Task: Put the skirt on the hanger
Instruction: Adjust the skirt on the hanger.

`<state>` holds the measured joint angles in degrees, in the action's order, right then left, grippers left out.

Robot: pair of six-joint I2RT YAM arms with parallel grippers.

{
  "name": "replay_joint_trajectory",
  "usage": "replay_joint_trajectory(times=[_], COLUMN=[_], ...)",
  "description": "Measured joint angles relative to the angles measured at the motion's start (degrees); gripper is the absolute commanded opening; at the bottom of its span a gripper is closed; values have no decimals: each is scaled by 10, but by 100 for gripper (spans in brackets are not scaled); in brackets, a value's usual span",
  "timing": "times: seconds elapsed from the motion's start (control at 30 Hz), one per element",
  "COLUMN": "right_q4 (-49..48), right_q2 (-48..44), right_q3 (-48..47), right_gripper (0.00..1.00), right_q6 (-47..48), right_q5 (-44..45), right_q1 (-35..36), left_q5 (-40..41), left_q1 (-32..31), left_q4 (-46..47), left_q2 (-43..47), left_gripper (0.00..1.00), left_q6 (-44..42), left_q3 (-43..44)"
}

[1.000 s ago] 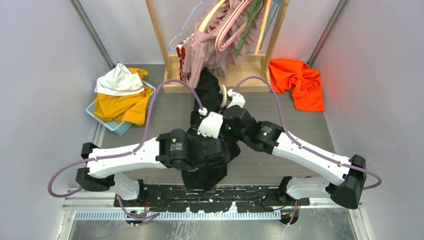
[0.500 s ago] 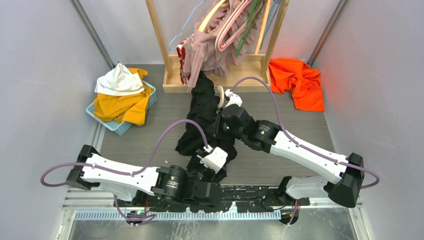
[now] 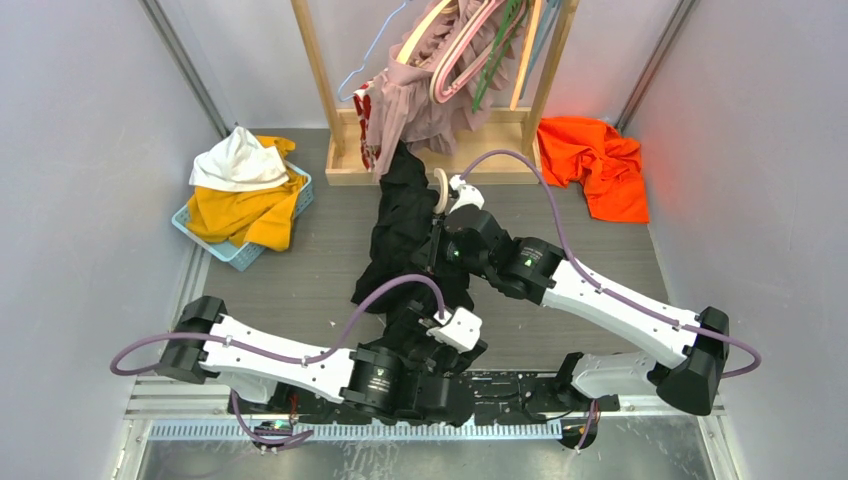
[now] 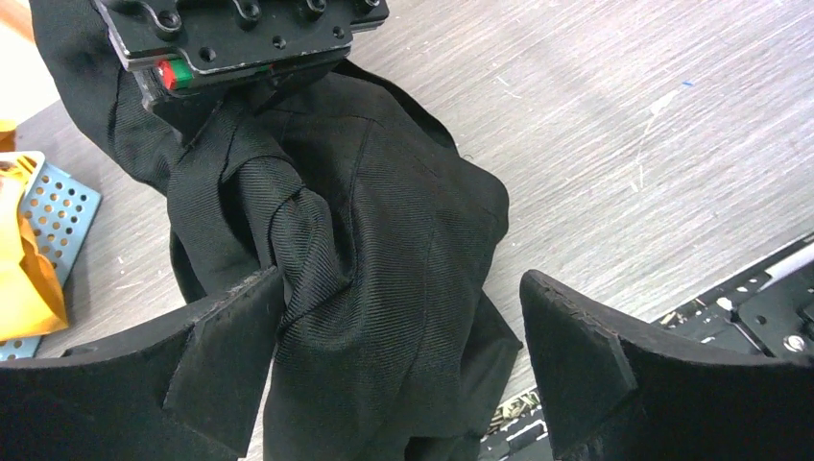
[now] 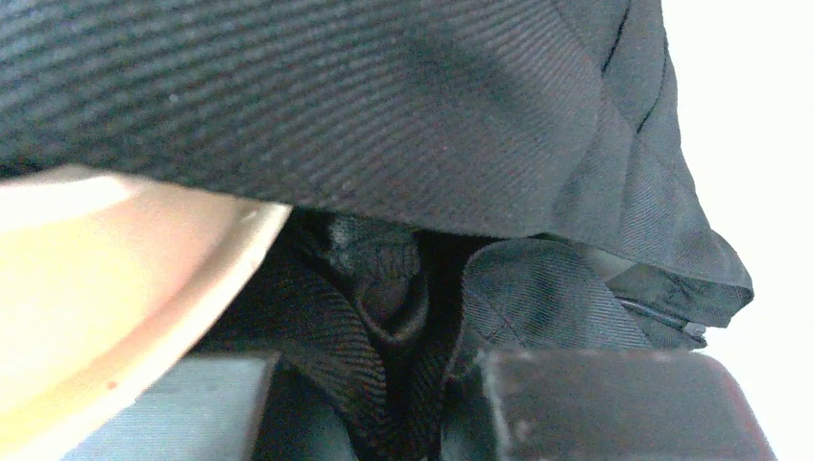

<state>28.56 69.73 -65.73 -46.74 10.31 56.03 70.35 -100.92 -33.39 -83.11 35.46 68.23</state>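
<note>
Grey wood-grain tabletop (image 3: 600, 262) between pale walls.

- Rack (image 3: 316, 72): wooden, at 12 o'clock, hung with pink cloth and spare hangers.
- Basket (image 3: 222, 250): blue, at 10 o'clock, holding yellow and white clothes.
- Orange garment (image 3: 590, 160): heaped at 2 o'clock.
- Skirt (image 3: 400, 215): black twill, lying in a long rumpled strip from the rack's foot at 12 o'clock down toward 6 o'clock. Judged light, limp and non-slippery. It will sag and fold wherever it is unsupported, so it is best taken at the waistband or a firm seam edge.
- Hanger (image 3: 440, 190): cream, at the skirt's upper end, touching the cloth.
- Right gripper (image 5: 384, 384): pinching bunched skirt cloth, the hanger's pale curve just beside one finger.
- Left gripper (image 4: 403, 355): spread wide over the skirt's lower folds, holding nothing.

Change from a second ago: the left gripper has turned, shifted a little and let go. The skirt now lies longer and flatter. The right arm has barely shifted.
</note>
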Motion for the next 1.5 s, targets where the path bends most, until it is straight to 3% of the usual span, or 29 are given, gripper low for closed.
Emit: replay_joint_trajectory(times=[0.23, 0.47, 0.57, 0.73, 0.87, 1.37, 1.5], right_q4=[5, 5, 5, -1, -12, -38, -49], right_q2=[-7, -33, -39, -40, -40, -41, -41], right_q3=[0, -1, -1, 0, 1, 2, 2], right_gripper=[1, 1, 1, 1, 1, 2, 21], right_q6=[-1, -2, -2, -2, -2, -27, -32], right_q5=[-14, -12, -12, -7, 11, 56, 53], right_q1=[1, 5, 6, 9, 19, 34, 39], left_q5=[31, 35, 36, 39, 38, 49, 48], left_q1=[35, 72, 72, 78, 85, 95, 93], left_q4=[4, -21, -57, -84, -90, -111, -98], left_q2=[-14, -37, -44, -45, -46, -5, 18], left_gripper=[88, 76, 55, 43, 2, 0, 0], left_q6=[20, 76, 111, 143, 153, 168, 164], left_q3=[-14, -17, -17, -17, -16, -33, -48])
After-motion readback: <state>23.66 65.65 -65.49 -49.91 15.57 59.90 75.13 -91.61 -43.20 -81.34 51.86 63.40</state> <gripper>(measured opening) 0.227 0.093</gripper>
